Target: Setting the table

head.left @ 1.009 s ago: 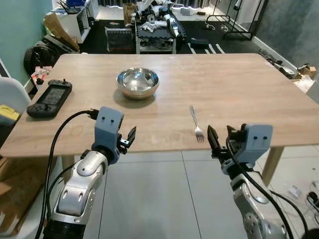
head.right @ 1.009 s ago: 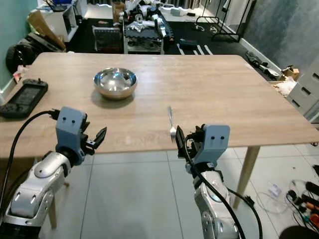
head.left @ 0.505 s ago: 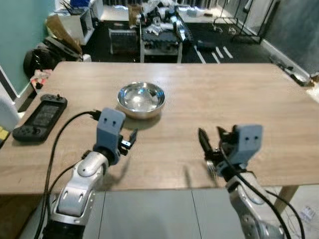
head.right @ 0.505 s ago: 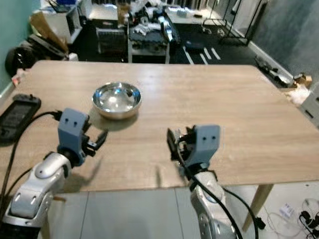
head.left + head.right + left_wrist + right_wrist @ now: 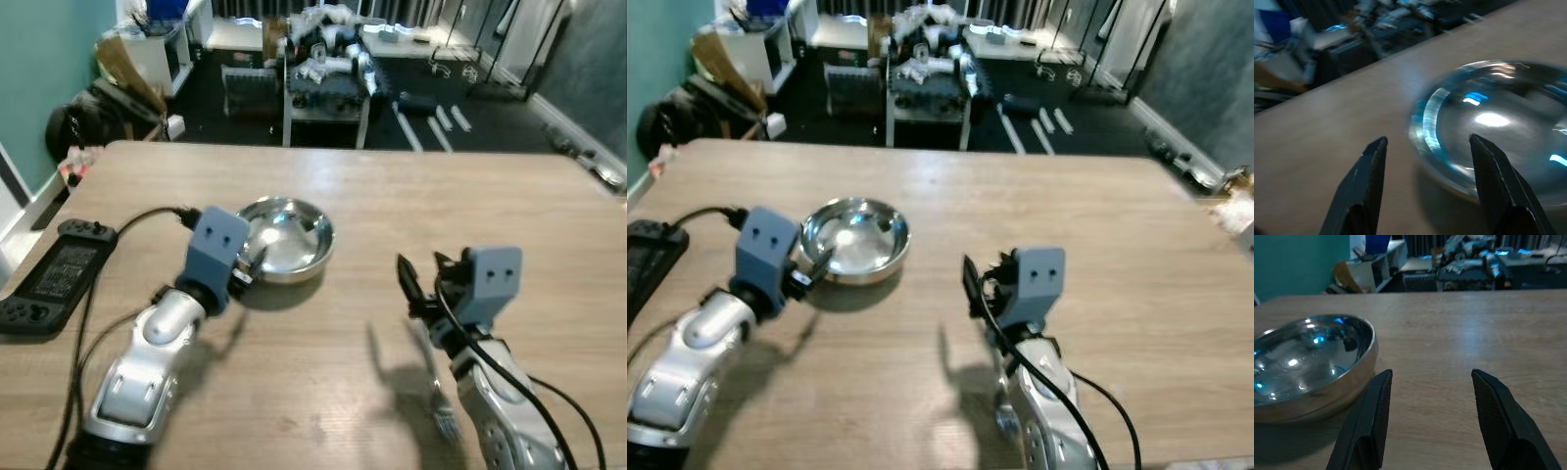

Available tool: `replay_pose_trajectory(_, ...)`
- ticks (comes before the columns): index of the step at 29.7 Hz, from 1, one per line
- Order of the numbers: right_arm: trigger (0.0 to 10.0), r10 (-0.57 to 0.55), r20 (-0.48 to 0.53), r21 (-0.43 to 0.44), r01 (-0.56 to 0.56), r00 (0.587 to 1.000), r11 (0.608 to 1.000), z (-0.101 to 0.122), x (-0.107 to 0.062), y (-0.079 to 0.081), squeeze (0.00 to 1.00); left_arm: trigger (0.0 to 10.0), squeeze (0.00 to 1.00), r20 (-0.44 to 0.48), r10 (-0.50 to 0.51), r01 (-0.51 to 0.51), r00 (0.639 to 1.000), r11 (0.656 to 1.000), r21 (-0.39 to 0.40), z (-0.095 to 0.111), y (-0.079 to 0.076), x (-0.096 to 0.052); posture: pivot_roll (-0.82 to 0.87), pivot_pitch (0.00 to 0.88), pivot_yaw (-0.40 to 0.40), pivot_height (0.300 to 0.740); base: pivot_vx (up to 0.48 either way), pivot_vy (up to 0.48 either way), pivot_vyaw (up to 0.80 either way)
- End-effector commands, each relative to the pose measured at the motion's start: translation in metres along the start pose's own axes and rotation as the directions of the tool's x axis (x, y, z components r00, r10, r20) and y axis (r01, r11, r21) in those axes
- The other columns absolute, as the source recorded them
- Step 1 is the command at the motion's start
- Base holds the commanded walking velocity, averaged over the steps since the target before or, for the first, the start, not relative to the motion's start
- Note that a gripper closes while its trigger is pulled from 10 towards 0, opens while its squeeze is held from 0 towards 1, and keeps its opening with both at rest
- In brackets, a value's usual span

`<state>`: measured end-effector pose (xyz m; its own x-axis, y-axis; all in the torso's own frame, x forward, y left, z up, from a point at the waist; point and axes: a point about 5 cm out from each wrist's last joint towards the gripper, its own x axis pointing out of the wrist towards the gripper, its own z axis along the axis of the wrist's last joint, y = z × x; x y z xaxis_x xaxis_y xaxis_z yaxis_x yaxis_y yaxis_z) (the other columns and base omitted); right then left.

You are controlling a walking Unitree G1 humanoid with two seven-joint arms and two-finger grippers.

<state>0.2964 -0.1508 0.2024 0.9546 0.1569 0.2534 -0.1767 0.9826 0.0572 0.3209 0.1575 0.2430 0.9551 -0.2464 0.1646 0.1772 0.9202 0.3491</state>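
Left tool (image 5: 253, 266) is right at the near-left rim of the steel bowl (image 5: 284, 238), fingers spread wide and empty; in the left wrist view one finger (image 5: 1365, 178) sits over bare bench and the other (image 5: 1493, 176) over the bowl's wall, so the rim falls between them. Bowl is upright, mid-bench, a little left of centre. Right tool (image 5: 419, 285) hangs above the bench (image 5: 549, 225) to the bowl's right, also wide and empty, pointing forward with the bowl off to its left in its wrist view. Fork (image 5: 440, 403) lies on the bench just beside and partly under the right arm, tines toward the robot, long axis running roughly front to back; handle is mostly hidden by the arm, so its exact lie is unclear. Left arm is clearly nearer the bowl, right arm nearer the fork. My read: next move is a rim pinch on the bowl with the left tool, needing a short push forward so the inner finger clears the wall. Nothing between tool and bowl. Black handheld controller (image 5: 51, 284) sits at the bench's left edge, well apart; cluttered shelving (image 5: 323, 69) beyond the far edge is out of play.
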Motion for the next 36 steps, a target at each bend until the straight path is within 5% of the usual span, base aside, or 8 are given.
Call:
replay_pose_trajectory(1, 10.0, -0.023, -0.017, -0.002, 0.023, 1.000, 1.000, -0.003, -0.004, -0.007, 0.00, 10.0, 0.02, -0.019, 0.007, -0.007, 1.000, 1.000, -0.005, 0.000, 0.001, 0.000, 0.07, 0.143, 0.060, 0.740, 0.000, 0.000, 0.00)
replay_pose_trajectory(2, 10.0, -0.023, -0.018, -0.002, 0.023, 1.000, 1.000, -0.003, -0.004, -0.007, 0.00, 10.0, 0.09, -0.028, 0.023, -0.023, 0.999, 1.000, -0.016, -0.001, 0.006, 0.001, 0.07, 0.142, 0.059, 0.740, 0.000, 0.000, 0.00)
replay_pose_trajectory(3, 10.0, -0.023, -0.017, -0.002, 0.023, 1.000, 1.000, -0.003, -0.004, -0.007, 0.00, 10.0, 1.00, -0.047, 0.057, -0.060, 0.997, 0.996, -0.061, -0.003, 0.016, 0.004, 0.07, 0.141, 0.058, 0.740, 0.000, 0.000, 0.00)
replay_pose_trajectory(14, 10.0, -0.017, -0.003, 0.007, 0.017, 1.000, 1.000, 0.001, -0.003, -0.006, 0.00, 10.0, 1.00, -0.158, 0.087, -0.123, 0.984, 0.965, -0.231, -0.016, 0.046, 0.026, 0.06, 0.151, 0.047, 0.740, 0.000, 0.000, 0.00)
replay_pose_trajectory(15, 10.0, -0.018, 0.002, 0.013, 0.018, 1.000, 1.000, 0.002, -0.003, -0.006, 0.00, 10.0, 0.00, -0.186, 0.071, -0.118, 0.980, 0.960, -0.255, -0.018, 0.050, 0.031, 0.06, 0.154, 0.046, 0.740, 0.000, 0.000, 0.00)
replay_pose_trajectory(26, 10.0, -0.029, 0.024, 0.025, 0.028, 0.999, 0.999, 0.010, -0.007, -0.007, 0.00, 10.0, 0.00, -0.206, -0.028, -0.049, 0.978, 0.931, -0.363, -0.017, 0.057, 0.049, 0.03, 0.183, 0.057, 0.740, 0.000, 0.000, 0.00)
replay_pose_trajectory(32, 10.0, -0.038, 0.014, 0.024, 0.038, 0.999, 0.999, 0.009, -0.012, -0.008, 0.00, 10.0, 0.00, -0.164, -0.133, 0.065, 0.977, 0.928, -0.366, -0.015, 0.049, 0.056, 0.03, 0.194, 0.057, 0.740, 0.000, 0.000, 0.00)
replay_pose_trajectory(36, 10.0, -0.036, 0.011, 0.024, 0.036, 0.999, 0.999, 0.008, -0.012, -0.008, 0.00, 10.0, 0.00, -0.107, -0.226, 0.185, 0.968, 0.935, -0.302, -0.008, 0.035, 0.060, 0.02, 0.199, 0.056, 0.740, 0.000, 0.000, 0.00)
